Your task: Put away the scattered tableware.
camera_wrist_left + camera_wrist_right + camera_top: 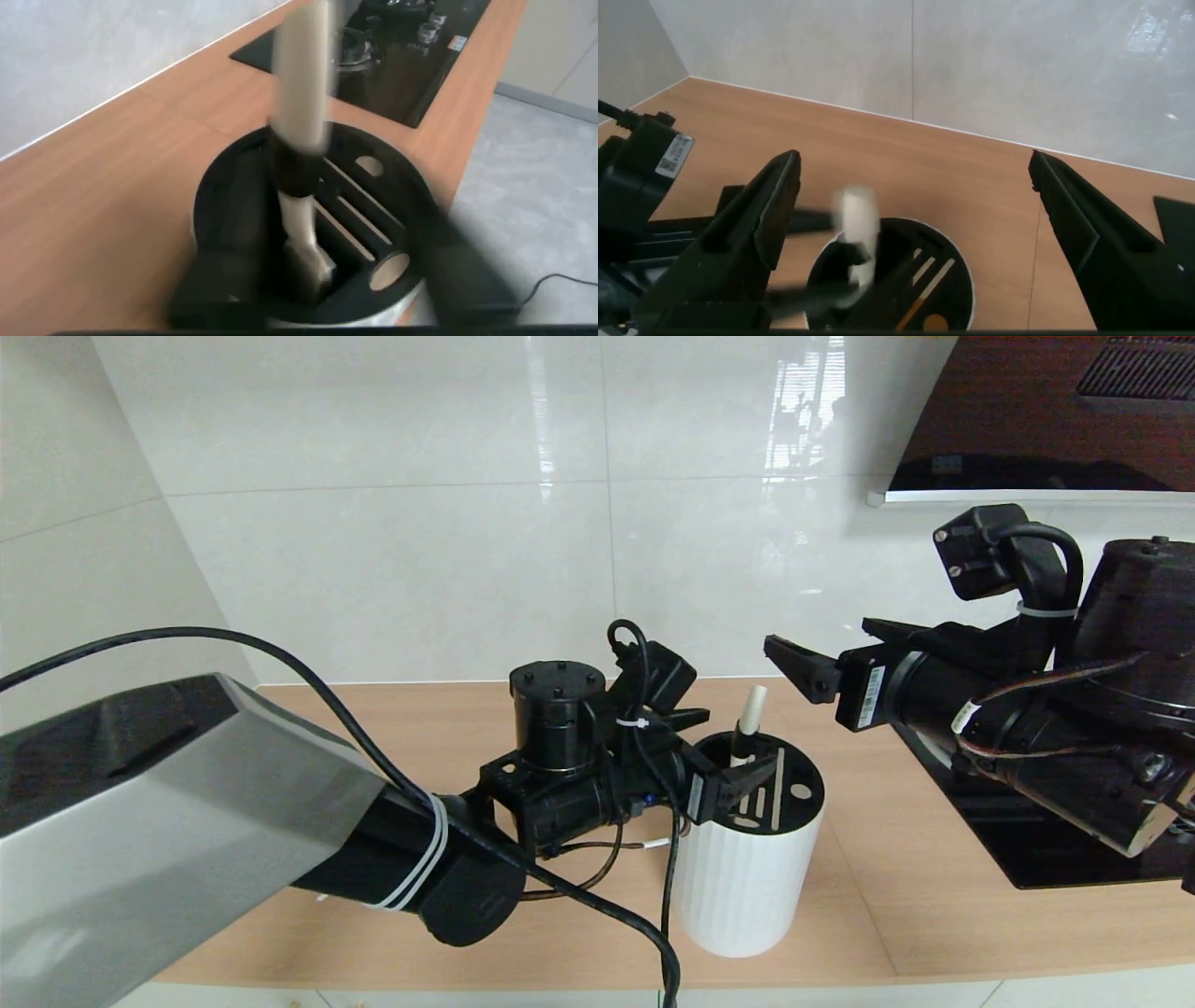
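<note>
Head view, left pincer point(739, 739) apart astride white-handled utensil point(752, 707) standing in holder point(747, 882), right pincer point(822, 639) apart nearby

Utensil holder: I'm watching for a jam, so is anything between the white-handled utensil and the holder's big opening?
Nothing visible is in the way. The utensil already stands with its lower end inside the large opening of the holder, handle pointing up. The left tool sits open at the rim, one finger on either side of the utensil.
</note>
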You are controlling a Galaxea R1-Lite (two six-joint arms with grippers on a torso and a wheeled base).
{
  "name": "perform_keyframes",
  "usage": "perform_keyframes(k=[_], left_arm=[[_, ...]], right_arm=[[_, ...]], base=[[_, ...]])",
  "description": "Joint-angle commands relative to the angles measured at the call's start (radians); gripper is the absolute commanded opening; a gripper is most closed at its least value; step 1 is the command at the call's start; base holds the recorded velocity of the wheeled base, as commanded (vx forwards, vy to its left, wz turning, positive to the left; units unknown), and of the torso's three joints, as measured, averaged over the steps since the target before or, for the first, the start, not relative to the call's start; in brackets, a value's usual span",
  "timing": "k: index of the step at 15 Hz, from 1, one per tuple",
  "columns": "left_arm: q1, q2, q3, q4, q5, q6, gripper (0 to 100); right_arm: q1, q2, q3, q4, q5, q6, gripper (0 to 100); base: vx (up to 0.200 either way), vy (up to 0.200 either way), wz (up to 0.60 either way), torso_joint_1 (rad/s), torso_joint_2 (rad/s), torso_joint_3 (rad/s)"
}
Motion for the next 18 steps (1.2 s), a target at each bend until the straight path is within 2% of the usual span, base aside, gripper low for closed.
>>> perform_keyframes(k=[1,7,10,11,12,14,15,16,17,18], left_arm=[[-0.002,-0.002,0.000,-0.018,0.003,0.000,100],[-0.002,-0.038,0.009,-0.033,0.027,-0.002,100],[0.000,-0.150,0.055,-0.058,0.057,-0.009,100],[0.010,-0.292,0.138,-0.059,0.058,-0.032,100],[0.033,-0.363,0.189,-0.061,0.067,-0.034,100],[0.152,-0.533,0.327,-0.068,0.116,-0.032,100],[0.170,-0.562,0.351,-0.065,0.118,-0.032,100],[0.248,-0.685,0.476,-0.055,0.119,-0.032,100],[0.303,-0.792,0.580,-0.045,0.119,-0.032,100],[0.357,-0.872,0.643,-0.033,0.119,-0.034,100]], right_arm=[[0.001,0.002,0.000,0.000,0.000,0.000,100],[0.001,0.002,0.006,0.000,0.000,0.000,100],[-0.001,-0.020,0.012,-0.004,-0.003,0.000,100],[-0.010,-0.070,0.046,-0.002,-0.006,0.000,100],[-0.027,-0.098,0.066,-0.002,-0.008,0.000,100],[-0.117,-0.205,0.150,0.000,-0.006,0.001,100],[-0.133,-0.221,0.164,0.000,-0.006,0.001,100],[-0.203,-0.291,0.224,0.001,-0.003,0.001,100],[-0.263,-0.350,0.287,0.001,-0.001,-0.002,100],[-0.298,-0.396,0.331,0.003,0.003,-0.002,100]], base=[[0.000,0.000,0.00,0.000,0.00,0.000],[0.000,0.000,0.00,0.000,0.00,0.000],[0.000,0.000,0.00,0.000,0.00,0.000],[0.000,0.000,0.00,0.000,0.00,0.000],[0.000,0.000,0.00,0.000,0.00,0.000],[0.000,0.000,0.00,0.000,0.00,0.000],[0.000,0.000,0.00,0.000,0.00,0.000],[0.000,0.000,0.00,0.000,0.00,0.000],[0.000,0.000,0.00,0.000,0.00,0.000],[0.000,0.000,0.00,0.000,0.00,0.000]])
